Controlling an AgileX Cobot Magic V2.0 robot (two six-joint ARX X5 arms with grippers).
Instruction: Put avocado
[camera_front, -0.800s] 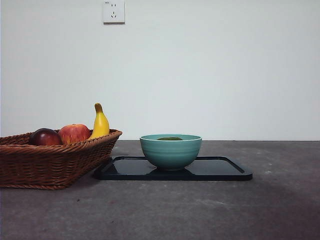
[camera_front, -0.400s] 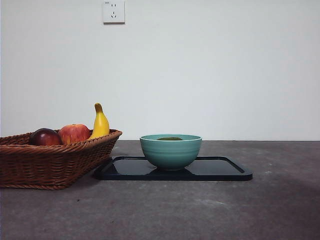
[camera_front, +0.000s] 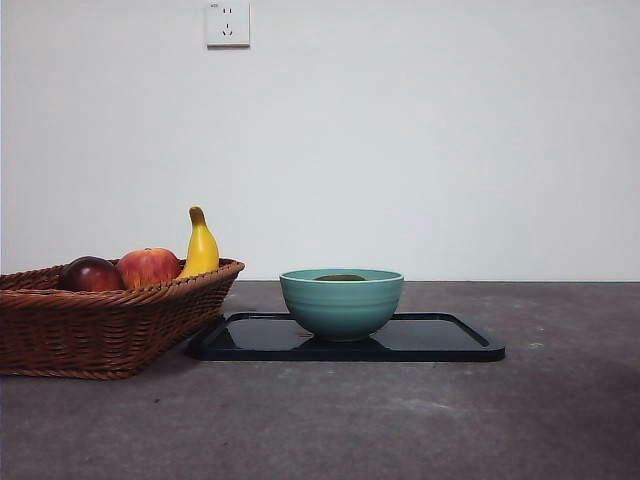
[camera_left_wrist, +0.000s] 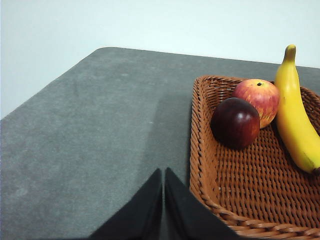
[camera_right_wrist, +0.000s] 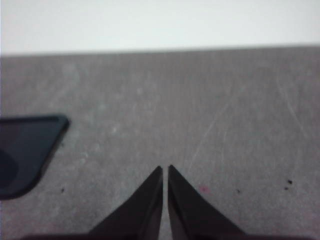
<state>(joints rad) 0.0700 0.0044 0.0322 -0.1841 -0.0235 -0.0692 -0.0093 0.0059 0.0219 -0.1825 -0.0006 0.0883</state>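
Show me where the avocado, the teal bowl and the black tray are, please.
avocado (camera_front: 340, 277): front view, its top above the rim.
teal bowl (camera_front: 341, 308): front view, outer wall.
black tray (camera_front: 445, 340): front view, bare part.

The right gripper (camera_right_wrist: 165, 169) hangs over the bare grey bench (camera_right_wrist: 200, 110), its 2 black jaws pressed together with only a hairline slit between them. A rounded corner of the dark tray (camera_right_wrist: 25, 150) lies off to one side, well apart from the jaws. A pale wall (camera_right_wrist: 160, 22) rises behind the bench.

The avocado (camera_front: 340, 277) lies in the bowl (camera_front: 341, 305) on the tray (camera_front: 450, 348), right of the basket (camera_front: 100, 325).
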